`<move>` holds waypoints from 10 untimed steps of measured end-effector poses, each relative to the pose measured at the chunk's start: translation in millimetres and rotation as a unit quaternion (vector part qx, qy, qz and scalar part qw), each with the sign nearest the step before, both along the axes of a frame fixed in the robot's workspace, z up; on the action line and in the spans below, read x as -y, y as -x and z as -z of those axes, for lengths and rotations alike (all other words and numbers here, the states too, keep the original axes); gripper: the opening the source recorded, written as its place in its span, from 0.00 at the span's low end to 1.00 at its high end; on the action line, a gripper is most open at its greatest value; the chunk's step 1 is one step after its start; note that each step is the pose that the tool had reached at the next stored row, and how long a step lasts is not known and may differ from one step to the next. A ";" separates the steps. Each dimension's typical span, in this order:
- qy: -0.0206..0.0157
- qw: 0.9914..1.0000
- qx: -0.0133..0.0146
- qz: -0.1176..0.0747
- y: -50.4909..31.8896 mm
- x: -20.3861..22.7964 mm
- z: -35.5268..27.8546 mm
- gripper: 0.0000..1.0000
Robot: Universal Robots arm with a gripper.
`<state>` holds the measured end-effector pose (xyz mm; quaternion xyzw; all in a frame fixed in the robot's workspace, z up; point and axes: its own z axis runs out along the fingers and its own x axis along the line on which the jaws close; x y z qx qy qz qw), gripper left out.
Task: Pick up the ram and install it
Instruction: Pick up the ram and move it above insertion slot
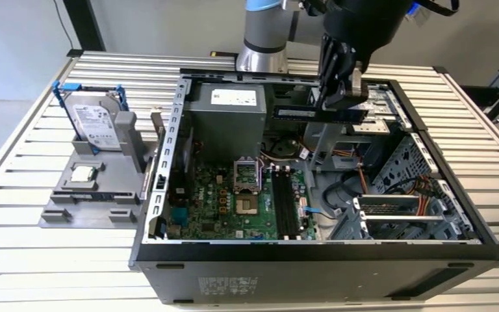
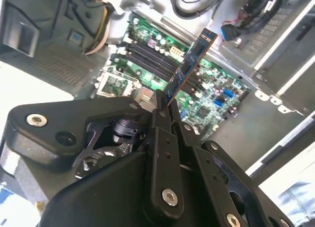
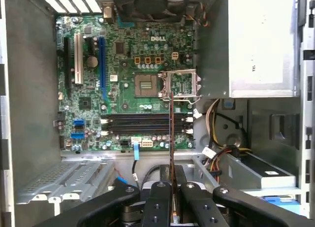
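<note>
Fingers [image 2: 161, 119] clamped shut around the middle of the ram [image 2: 193, 62] hold it in the air above the open computer case [image 1: 319, 266]. Below lie the motherboard [image 3: 123, 89] and its black memory slots [image 3: 142, 123]; the case stands on a slatted table [image 1: 24, 247].

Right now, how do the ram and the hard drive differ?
The ram is a thin dark stick; the hard drive is a broad silver box with blue rails. The ram hangs above the open case, jaws of the gripper shut on it; the hard drive stands in a grey holder on the table. Neither is installed.
</note>
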<state>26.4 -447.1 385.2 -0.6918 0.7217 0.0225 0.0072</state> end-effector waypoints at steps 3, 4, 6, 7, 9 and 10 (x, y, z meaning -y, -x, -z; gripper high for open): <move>0.000 1.000 0.000 0.000 0.0 -12.5 0.0 0.00; 0.000 1.000 0.000 0.000 0.0 -16.6 0.0 0.00; 0.000 1.000 0.000 0.000 0.0 -23.4 -0.1 0.00; 0.000 1.000 0.000 0.000 0.0 -26.3 0.0 0.00; 0.000 1.000 0.000 0.000 0.0 -32.6 0.0 0.00; 0.000 1.000 0.000 0.000 0.0 -34.6 -0.1 0.00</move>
